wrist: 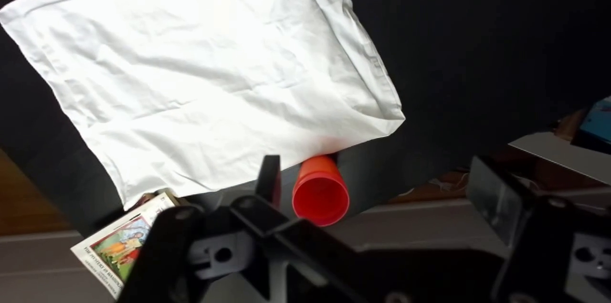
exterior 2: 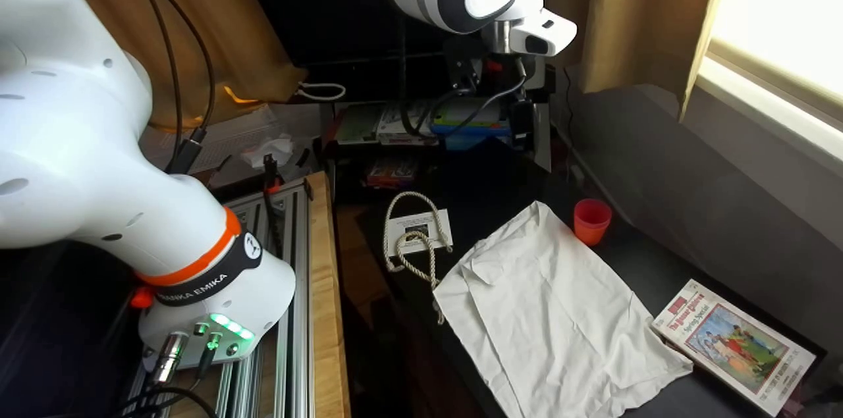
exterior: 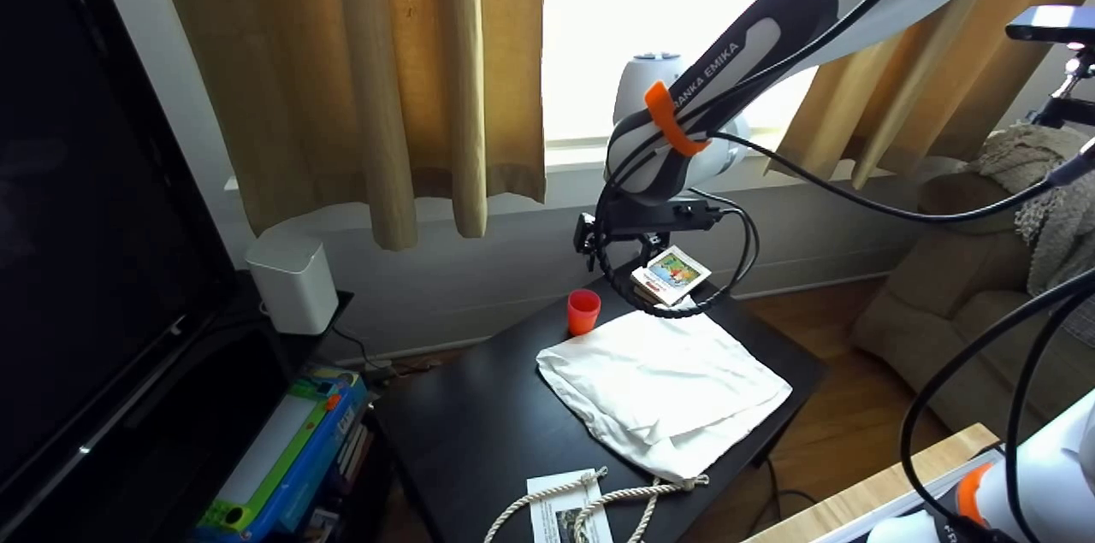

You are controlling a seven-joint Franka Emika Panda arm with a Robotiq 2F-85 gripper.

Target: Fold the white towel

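One white towel (wrist: 205, 78) lies at ten o'clock from the spread claw (wrist: 382, 192) in the wrist view; getting ready seems the step now, pinching its near edge (wrist: 367, 133) next.

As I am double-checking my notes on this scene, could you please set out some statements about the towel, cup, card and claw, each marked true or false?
1. The white towel lies wrinkled on the black table. True.
2. The towel is rolled into a bundle. False: it lies spread out.
3. The claw stands open. True.
4. A red cup stands upright on the table. True.
5. The cup is on the middle of the towel. False: it is beside the towel's edge.
6. The printed card has nothing on it. False: rope lies across the card.
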